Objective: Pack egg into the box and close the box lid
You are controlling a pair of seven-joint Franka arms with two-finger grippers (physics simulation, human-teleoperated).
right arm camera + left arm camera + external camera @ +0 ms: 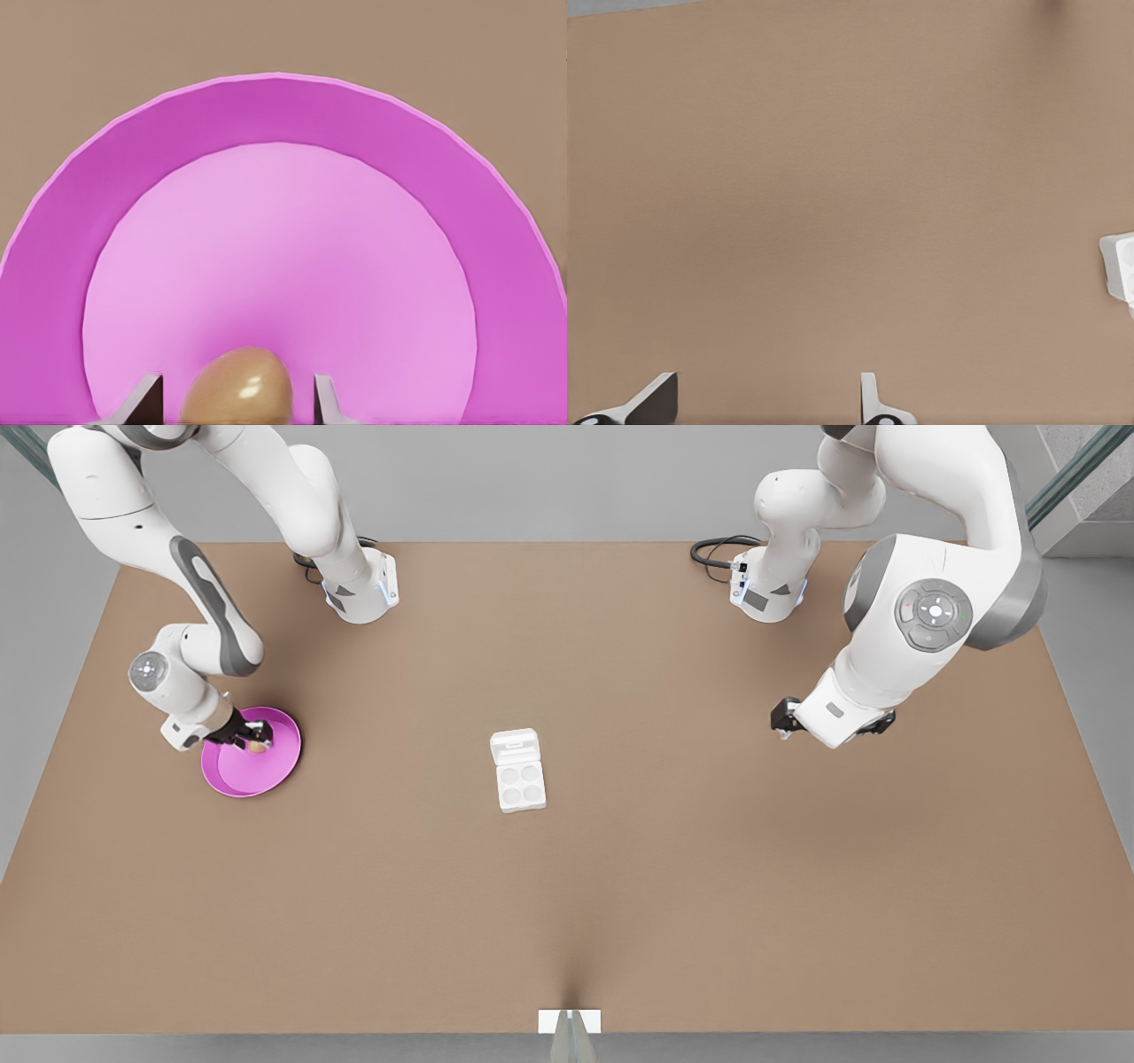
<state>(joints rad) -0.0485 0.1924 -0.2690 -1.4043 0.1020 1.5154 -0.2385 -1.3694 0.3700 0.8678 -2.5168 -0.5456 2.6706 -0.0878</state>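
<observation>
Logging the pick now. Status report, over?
Right end effector open, straddling egg on pink plate. Left end effector open, waiting over table. Egg carton lid open, path clear.

The egg (237,387) and both pincer fingers (146,400) are cut off by the frame edge.

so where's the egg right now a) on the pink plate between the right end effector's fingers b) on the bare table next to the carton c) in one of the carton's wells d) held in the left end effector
a: the right wrist view shows the egg resting on the pink plate with the open right end effector straddling it, while the egg carton sits with all four wells empty.
</observation>
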